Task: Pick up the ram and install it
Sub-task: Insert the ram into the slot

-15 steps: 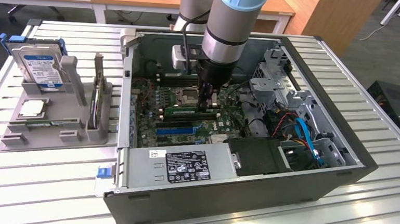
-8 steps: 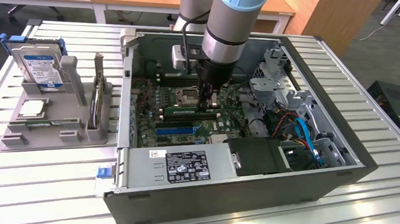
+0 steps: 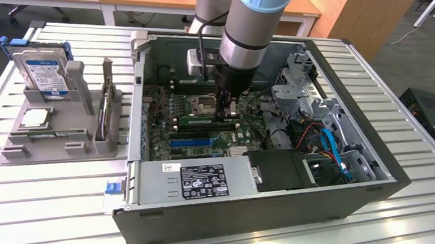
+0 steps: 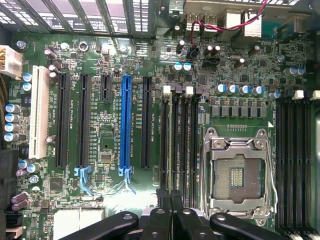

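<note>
The ram (image 3: pixel 202 121) is a thin green stick standing on edge in a memory slot beside the empty CPU socket (image 3: pixel 203 104), inside the open computer case (image 3: pixel 365 182). In the wrist view the ram (image 4: pixel 174 145) appears edge-on as a pale line along one black slot. My gripper (image 3: pixel 229 112) reaches straight down into the case, its black fingers pinched together over the near end of the stick. Seen from the wrist, the gripper (image 4: pixel 172 200) is shut on that thin edge. How deep the stick sits in the slot I cannot tell.
A blue long slot (image 4: pixel 126 125) and several black slots lie beside the memory slots. Drive cages and red and blue cables (image 3: pixel 329 146) crowd the case at the exterior view's right. A grey holder (image 3: pixel 57 140) outside the case carries a hard drive (image 3: pixel 45 72) and a square silver chip (image 3: pixel 36 118).
</note>
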Controlling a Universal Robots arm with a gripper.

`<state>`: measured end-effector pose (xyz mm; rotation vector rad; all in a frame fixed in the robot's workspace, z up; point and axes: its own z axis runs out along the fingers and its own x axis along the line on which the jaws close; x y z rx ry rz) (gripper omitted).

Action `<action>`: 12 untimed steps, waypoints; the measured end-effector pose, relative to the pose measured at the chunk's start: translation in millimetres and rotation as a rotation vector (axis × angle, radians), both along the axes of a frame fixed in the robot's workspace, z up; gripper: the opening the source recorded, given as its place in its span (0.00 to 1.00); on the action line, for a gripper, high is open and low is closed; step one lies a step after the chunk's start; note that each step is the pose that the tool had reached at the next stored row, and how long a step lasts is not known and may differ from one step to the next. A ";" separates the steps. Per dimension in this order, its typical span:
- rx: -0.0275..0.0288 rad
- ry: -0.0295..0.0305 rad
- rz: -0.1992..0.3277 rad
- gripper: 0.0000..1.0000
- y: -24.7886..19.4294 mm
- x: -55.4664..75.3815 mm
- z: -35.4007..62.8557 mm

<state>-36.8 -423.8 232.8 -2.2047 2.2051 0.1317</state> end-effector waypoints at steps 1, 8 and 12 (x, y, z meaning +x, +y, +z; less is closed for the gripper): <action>0.0003 0.0000 0.001 0.12 0.0 0.0 0.0; 0.0005 0.0000 0.001 0.12 0.0 0.0 0.0; -0.0011 0.0000 0.001 0.12 0.0 0.1 4.2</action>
